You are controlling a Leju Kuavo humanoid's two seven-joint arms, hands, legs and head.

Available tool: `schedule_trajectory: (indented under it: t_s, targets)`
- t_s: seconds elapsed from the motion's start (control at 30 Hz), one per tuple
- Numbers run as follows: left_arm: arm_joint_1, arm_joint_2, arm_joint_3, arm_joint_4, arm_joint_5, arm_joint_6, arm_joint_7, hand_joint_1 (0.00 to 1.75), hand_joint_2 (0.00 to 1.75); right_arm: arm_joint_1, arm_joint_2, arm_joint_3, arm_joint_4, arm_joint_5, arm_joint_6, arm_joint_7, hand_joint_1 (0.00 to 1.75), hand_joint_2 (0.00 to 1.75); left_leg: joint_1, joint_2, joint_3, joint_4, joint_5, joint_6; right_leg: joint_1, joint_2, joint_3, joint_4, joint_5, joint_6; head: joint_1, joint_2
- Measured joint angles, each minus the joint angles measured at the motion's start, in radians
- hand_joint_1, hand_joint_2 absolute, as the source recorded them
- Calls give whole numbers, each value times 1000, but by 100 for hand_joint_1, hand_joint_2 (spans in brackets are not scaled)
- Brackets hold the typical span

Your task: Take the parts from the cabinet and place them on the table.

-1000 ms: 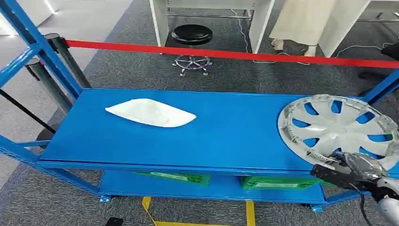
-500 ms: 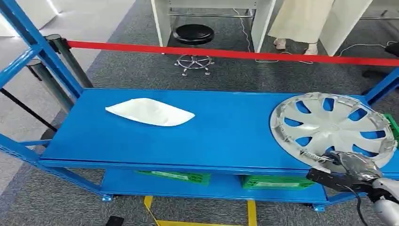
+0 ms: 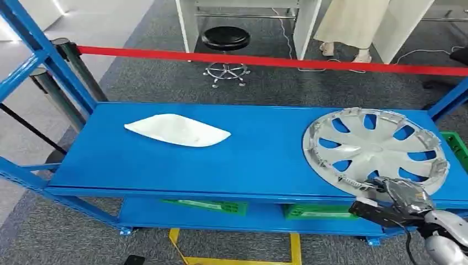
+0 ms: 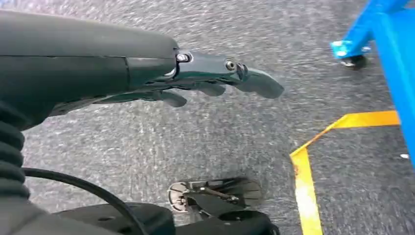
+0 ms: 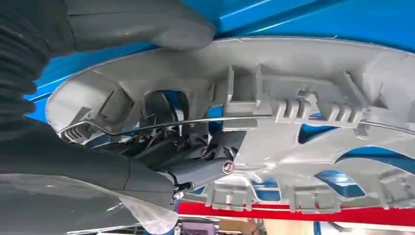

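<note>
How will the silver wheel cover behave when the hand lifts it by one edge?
The wheel cover looks like thin moulded plastic with open cut-outs, so probably light. Gripped by the right hand at its rim alone, it may sag or swing. Its clips look breakable.

We see bright, even light from above. The blue shelf (image 3: 221,160) looks clear, with soft shine and faint shadows. The floor (image 4: 147,142) by our left hand (image 4: 205,81) is a bit blurry. Up close, the hubcap (image 5: 274,98) looks sharp.

Grey carpet floor (image 3: 138,77); red barrier tape (image 3: 265,61); black stool (image 3: 225,38); white desk legs (image 3: 301,30)
</note>
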Motion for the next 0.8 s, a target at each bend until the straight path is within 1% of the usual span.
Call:
schedule_trajectory:
  t_s: [0.03,0.07,0.1,0.13,0.17,0.2,0.23,0.27,0.3,0.33,0.37,0.4,0.43,0.5,0.53,0.57,0.6,0.67,0.7,0.73,0.77,0.8]
  targets:
    - [0,0,0,0,0,0,0,0,175,2,1,1,0,-1,-1,-8,175,175,8,0,4,-12,8,11,-3,0,-7,3,-6,5,-1,0]
    - [-3,0,0,0,0,0,0,0,175,2,3,3,-1,-2,-4,-22,175,175,7,1,4,-13,10,16,-3,-1,-21,27,-25,7,5,0]
    - [-6,-1,0,0,0,0,0,0,175,1,5,6,-2,-2,-8,-32,175,175,7,0,2,-13,10,20,-3,-1,-51,90,-61,8,8,0]
    - [-8,-2,0,0,0,0,0,0,175,0,10,9,-3,1,-12,-40,175,175,5,1,1,-13,10,21,-3,-1,-93,179,-102,9,10,0]
    - [-8,-2,0,0,0,-1,1,0,175,1,16,15,-5,3,-15,-45,175,175,4,1,0,-12,10,21,-3,-1,-137,267,-134,12,10,0]
    - [-9,-2,0,0,0,-1,2,0,175,2,20,22,-10,5,-16,-49,175,175,2,1,0,-12,9,22,-3,-1,-166,324,-145,14,9,0]
    - [-8,-2,0,0,0,-1,3,0,175,2,22,28,-15,4,-17,-52,175,175,2,1,1,-12,9,22,-4,-1,-172,328,-131,14,9,0]
    - [-9,-2,0,0,0,-2,3,0,175,1,23,32,-22,0,-18,-57,175,175,2,1,2,-11,8,21,-4,-1,-156,289,-97,14,10,0]
    - [-10,-2,-1,0,0,-3,3,0,175,0,23,35,-30,-5,-17,-63,175,175,3,0,4,-11,6,20,-6,-1,-118,207,-47,13,10,0]
    - [-11,-3,-1,0,0,-4,3,0,175,-3,23,39,-38,-10,-16,-70,175,175,5,-1,7,-7,2,14,-8,-2,-67,100,4,14,10,0]
    - [-11,-2,-1,0,0,-4,3,0,175,-6,23,42,-44,-12,-14,-74,175,175,3,-2,6,-4,-3,7,-10,-2,-39,40,5,16,10,0]
    - [-14,-2,-1,0,0,-4,3,0,175,-10,23,48,-47,-14,-13,-79,175,175,-5,-4,-3,8,-7,1,-5,1,-21,19,-7,10,12,0]
    - [-14,-2,-1,0,0,-3,3,0,175,-9,23,51,-57,-15,-13,-79,175,175,-5,-4,-6,6,-4,-3,-6,2,-28,29,-6,1,9,0]
    - [-13,-2,-1,0,0,-3,3,0,175,-8,23,59,-70,-15,-12,-82,175,175,-3,-3,-4,5,-3,-7,-2,3,-31,33,-9,-8,8,0]
    - [-14,-2,-1,0,0,-3,3,0,175,-9,23,62,-75,-15,-12,-82,175,175,-2,-3,-5,10,-12,-12,-6,2,-27,30,-8,-17,8,0]
    - [-16,-2,-1,0,0,-3,3,0,175,-10,23,62,-82,-15,-12,-82,175,175,-1,-2,-10,29,-29,-19,-6,1,-25,30,-9,-25,5,0]
    - [-17,-2,-1,0,0,-3,3,0,175,-10,23,63,-85,-16,-12,-81,175,175,-1,-2,-34,84,-62,-24,-6,-1,-24,30,-11,-30,1,0]
    - [-16,-2,-2,0,0,-3,3,0,175,-10,23,64,-88,-16,-12,-81,175,175,0,-2,-112,250,-136,-29,-3,-3,-24,30,-12,-34,2,0]
    - [-14,-2,-2,0,0,-3,3,0,175,-10,23,66,-88,-16,-12,-81,175,175,0,-2,-147,321,-156,-28,-1,-3,-24,30,-12,-35,2,0]
    - [-13,-2,-2,0,0,-3,3,0,175,-10,23,68,-88,-16,-12,-81,175,175,0,-2,-157,334,-147,-25,2,-3,-23,30,-13,-36,2,0]
    - [-13,-2,-2,0,0,-3,3,0,175,-10,23,70,-88,-16,-12,-81,175,175,-1,-2,-145,305,-116,-21,4,-2,-21,30,-13,-37,2,0]
    - [-14,-2,-2,0,0,-3,3,0,175,-10,23,72,-89,-16,-12,-81,175,175,-2,-2,-116,233,-67,-13,7,-1,-18,30,-14,-38,2,0]
